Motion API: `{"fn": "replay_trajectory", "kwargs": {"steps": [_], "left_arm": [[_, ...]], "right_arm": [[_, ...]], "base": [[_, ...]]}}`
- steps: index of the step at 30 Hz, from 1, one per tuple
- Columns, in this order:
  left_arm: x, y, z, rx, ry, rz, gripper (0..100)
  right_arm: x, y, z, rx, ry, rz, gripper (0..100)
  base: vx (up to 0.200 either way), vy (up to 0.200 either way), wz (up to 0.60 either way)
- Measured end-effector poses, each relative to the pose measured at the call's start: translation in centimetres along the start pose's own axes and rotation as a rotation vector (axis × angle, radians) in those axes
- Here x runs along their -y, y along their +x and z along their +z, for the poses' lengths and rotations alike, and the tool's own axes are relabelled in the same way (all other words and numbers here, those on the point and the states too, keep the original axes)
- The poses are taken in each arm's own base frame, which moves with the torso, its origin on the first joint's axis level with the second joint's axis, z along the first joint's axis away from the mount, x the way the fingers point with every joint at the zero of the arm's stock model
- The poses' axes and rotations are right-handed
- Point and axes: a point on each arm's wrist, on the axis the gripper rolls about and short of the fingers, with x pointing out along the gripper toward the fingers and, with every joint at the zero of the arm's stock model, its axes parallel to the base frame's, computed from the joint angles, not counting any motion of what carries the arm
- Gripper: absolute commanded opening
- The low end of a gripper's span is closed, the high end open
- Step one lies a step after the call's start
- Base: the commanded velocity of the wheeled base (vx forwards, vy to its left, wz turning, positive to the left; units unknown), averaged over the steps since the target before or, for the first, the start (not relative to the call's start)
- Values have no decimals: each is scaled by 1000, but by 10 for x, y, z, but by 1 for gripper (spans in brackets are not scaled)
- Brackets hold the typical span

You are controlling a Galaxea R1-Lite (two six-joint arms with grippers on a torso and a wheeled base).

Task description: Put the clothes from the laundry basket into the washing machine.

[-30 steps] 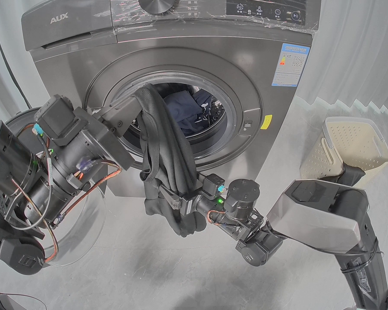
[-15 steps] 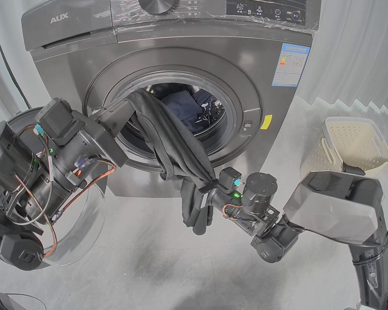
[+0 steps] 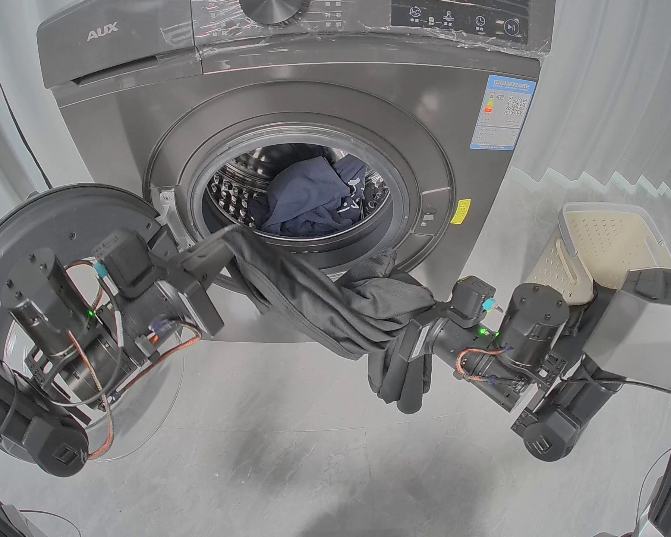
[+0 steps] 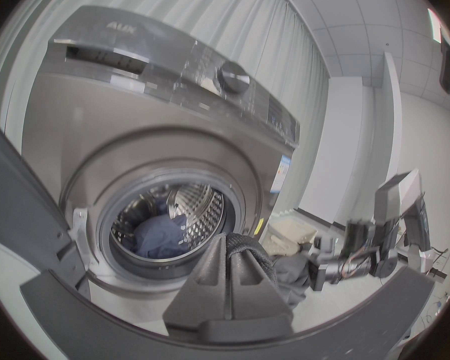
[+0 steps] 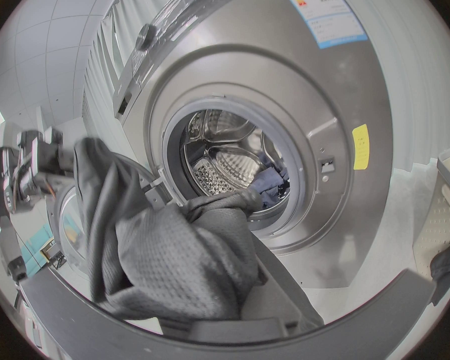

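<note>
A dark grey garment (image 3: 328, 307) stretches between both grippers, in front of and below the washing machine's round opening (image 3: 298, 188). My left gripper (image 3: 230, 242) is shut on one end near the opening's lower left rim; the left wrist view has its fingers (image 4: 212, 271) closed with cloth (image 4: 247, 248) pinched at the tips. My right gripper (image 3: 411, 335) is shut on the bunched other end, a fold hanging beneath it; in the right wrist view the cloth (image 5: 185, 266) covers its fingers. Blue clothes (image 3: 306, 195) lie inside the drum. The cream laundry basket (image 3: 619, 244) stands at the right.
The washing machine's round door (image 3: 60, 225) hangs open at the left, behind my left arm. A dark piece of cloth (image 5: 447, 266) shows by the basket (image 5: 447, 211). Bare grey floor lies in front of the machine. Curtains hang behind it.
The left gripper has dropped from the opening's upper left rim to its lower left. The right gripper has moved right and up. The garment now stretches sideways below the opening instead of hanging.
</note>
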Motion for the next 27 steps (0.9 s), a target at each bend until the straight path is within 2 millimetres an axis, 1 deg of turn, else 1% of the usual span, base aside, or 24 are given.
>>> {"fn": "replay_trajectory", "kwargs": {"steps": [3,7,11,15,16,22,27], "left_arm": [[-2,-2,-15,-56,-3,5,0],[-1,-5,-36,-124,7,-10,0],[2,-8,-56,-199,34,-39,0],[4,-9,-68,-244,35,-50,0],[4,-9,-70,-253,33,-51,100],[4,-15,-79,-299,24,-60,100],[5,-23,-87,-351,19,-68,100]], "right_arm": [[-5,-6,12,28,8,3,0],[-9,-8,27,72,18,11,0],[-13,-9,36,102,26,22,0],[-15,-9,40,116,30,30,0],[-15,-9,41,118,31,30,0],[-16,-9,46,135,31,32,0],[-10,-8,53,161,28,16,0]], "base": [[0,0,0],[0,0,0],[0,0,0],[0,0,0],[0,0,0],[0,0,0],[0,0,0]]}}
